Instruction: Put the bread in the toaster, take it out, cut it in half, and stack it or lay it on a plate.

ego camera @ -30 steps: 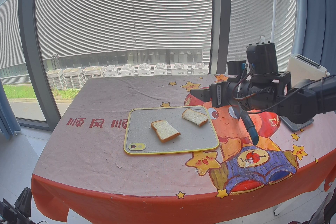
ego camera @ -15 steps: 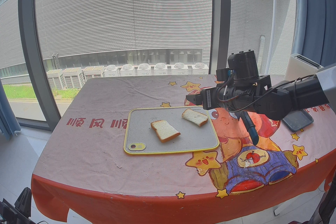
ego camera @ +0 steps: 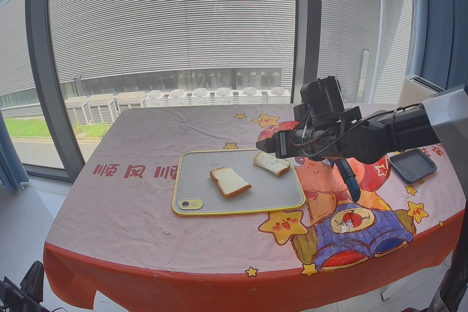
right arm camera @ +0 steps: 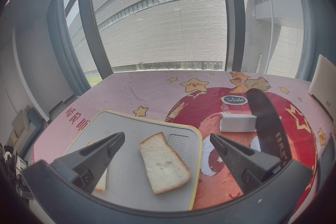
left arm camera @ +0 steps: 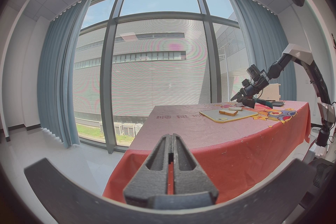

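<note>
Two bread halves lie on the grey, yellow-rimmed cutting board [ego camera: 243, 198]: one near its middle [ego camera: 230, 181], the other at its far right corner [ego camera: 271, 163]. My right gripper [ego camera: 267, 146] hovers open just above that far right half [right arm camera: 163, 162], with its jaws wide apart on either side of it [right arm camera: 166, 136]. The other half [right arm camera: 101, 182] peeks out behind one finger. The white toaster [ego camera: 419, 88] stands at the table's far right. A small dark plate [ego camera: 413, 165] sits in front of it. My left gripper [left arm camera: 171, 137] is shut, low and off the table's left side.
A knife with a blue handle [ego camera: 347, 176] lies right of the board, its dark blade [right arm camera: 267, 126] resting on a white block [right arm camera: 236, 122]. The cloth in front of and left of the board is bare. The table ends at a window behind.
My right arm has come down and shifted a little at the board's far right corner, uncovering the dark plate. The bread and the knife have stayed put.
</note>
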